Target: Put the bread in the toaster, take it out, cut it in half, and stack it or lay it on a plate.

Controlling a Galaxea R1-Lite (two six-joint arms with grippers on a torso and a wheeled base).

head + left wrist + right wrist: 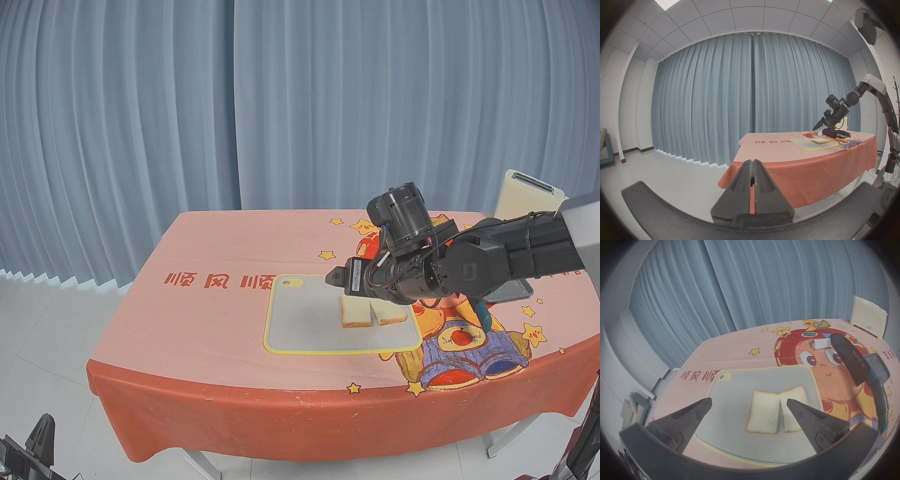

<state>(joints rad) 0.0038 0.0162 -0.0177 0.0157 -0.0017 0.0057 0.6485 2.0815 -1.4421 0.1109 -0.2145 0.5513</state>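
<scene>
Progress: the bread [373, 311] lies in two halves side by side on the cutting board [300, 325]. Toasting and cutting look done; moving it to a plate is left.
Right gripper [748, 402]: fingers spread wide, empty, just above the halves.
Left gripper [752, 175]: closed, empty, low and well away from the table.
Knife [850, 360]: lying right of the board.
Surface: table [206, 337] under an orange cartoon cloth, with the toaster [528, 195] at the far right.
Room: blue-grey curtain [250, 100] behind, pale floor.

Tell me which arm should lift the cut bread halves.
Right. The right gripper is open above the bread halves on the cutting board; the left gripper is shut, well off the table.
</scene>
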